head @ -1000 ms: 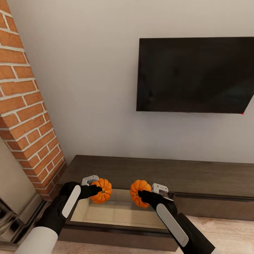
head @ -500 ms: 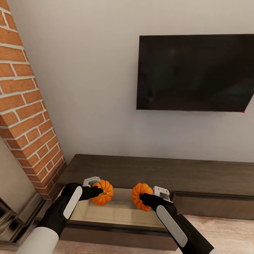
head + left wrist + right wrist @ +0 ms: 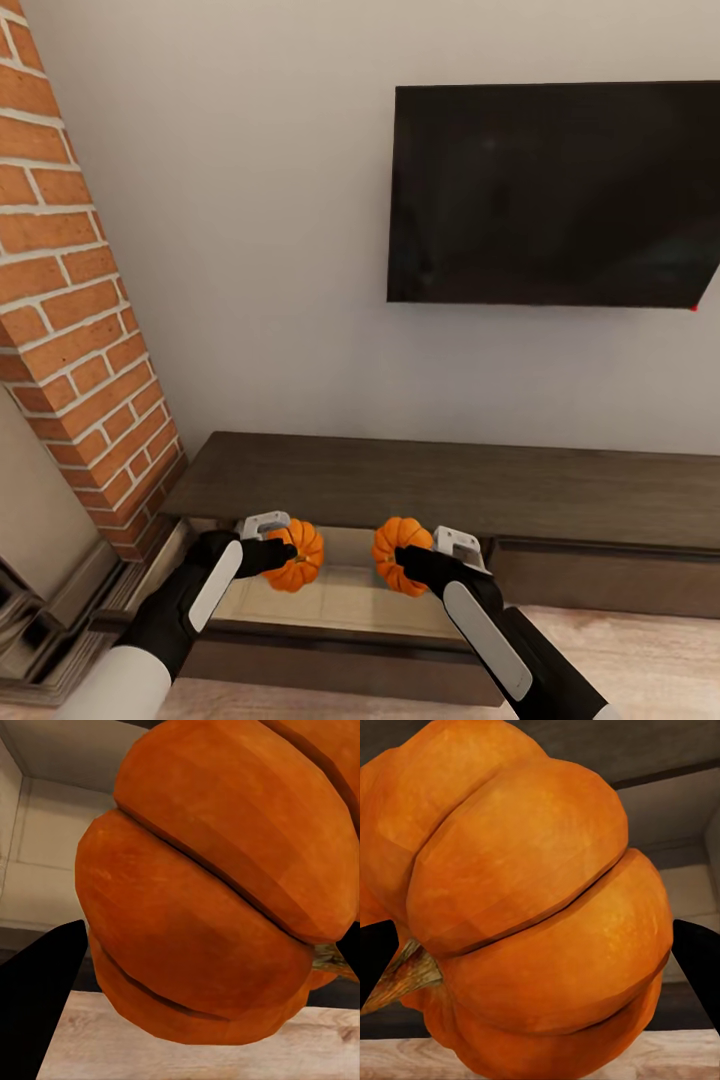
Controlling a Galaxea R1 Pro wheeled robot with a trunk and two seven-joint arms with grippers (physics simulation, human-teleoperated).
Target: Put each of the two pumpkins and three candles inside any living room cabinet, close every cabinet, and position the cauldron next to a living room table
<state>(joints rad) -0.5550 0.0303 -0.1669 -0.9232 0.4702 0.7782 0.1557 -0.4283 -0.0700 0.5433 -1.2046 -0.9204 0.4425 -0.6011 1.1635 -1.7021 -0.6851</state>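
Two orange ribbed pumpkins hang over the cabinet's (image 3: 450, 485) pulled-out compartment (image 3: 340, 600) with its pale interior. My left gripper (image 3: 285, 553) is shut on the left pumpkin (image 3: 298, 556), which looms large in the left wrist view (image 3: 217, 885) between the dark fingers (image 3: 37, 997). Just to the right, my right gripper (image 3: 405, 562) is shut on the other pumpkin (image 3: 400, 553), whose stem shows in the right wrist view (image 3: 532, 915). The candles and the cauldron are out of view.
A black television (image 3: 555, 195) hangs on the white wall above the long dark cabinet. A brick column (image 3: 70, 300) stands at the left, close to my left arm. Pale wood floor (image 3: 620, 650) lies in front of the cabinet.
Both grippers have lowered with their pumpkins toward the open compartment. The head view has tipped slightly, so the television and cabinet sit higher in the picture.
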